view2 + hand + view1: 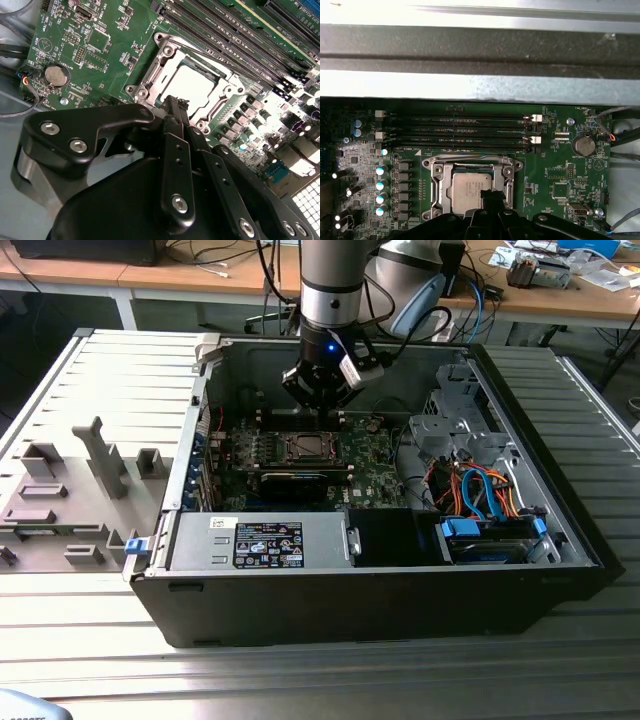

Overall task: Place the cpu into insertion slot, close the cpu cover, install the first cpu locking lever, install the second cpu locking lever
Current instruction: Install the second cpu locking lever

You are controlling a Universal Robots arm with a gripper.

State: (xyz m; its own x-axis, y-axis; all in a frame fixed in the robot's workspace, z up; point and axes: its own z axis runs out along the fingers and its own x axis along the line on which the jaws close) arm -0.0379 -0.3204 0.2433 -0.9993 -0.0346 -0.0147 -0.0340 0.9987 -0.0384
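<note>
1. The cpu (470, 192) lay flat inside the insertion slot (436, 176), its pale metal top showing through the square window of the cpu cover (165, 50); I judged that the chip had been seated so the frame could bear down on it.
2. The cpu cover looked lowered around the chip, resting flat on the slot rather than standing up from it.
3. The memory slots (465, 132) ran just beside the insertion slot, and the round coin battery (583, 145) sat well apart from it, beyond the ends of those slots.
4. The gripper (172, 105) hung over the edge of the insertion slot with its fingers drawn together into a narrow tip, holding nothing.
5. In the exterior view the arm (330, 285) came straight down into the open computer case (250, 615), wrist vertical, the gripper poised just above the insertion slot.
</note>
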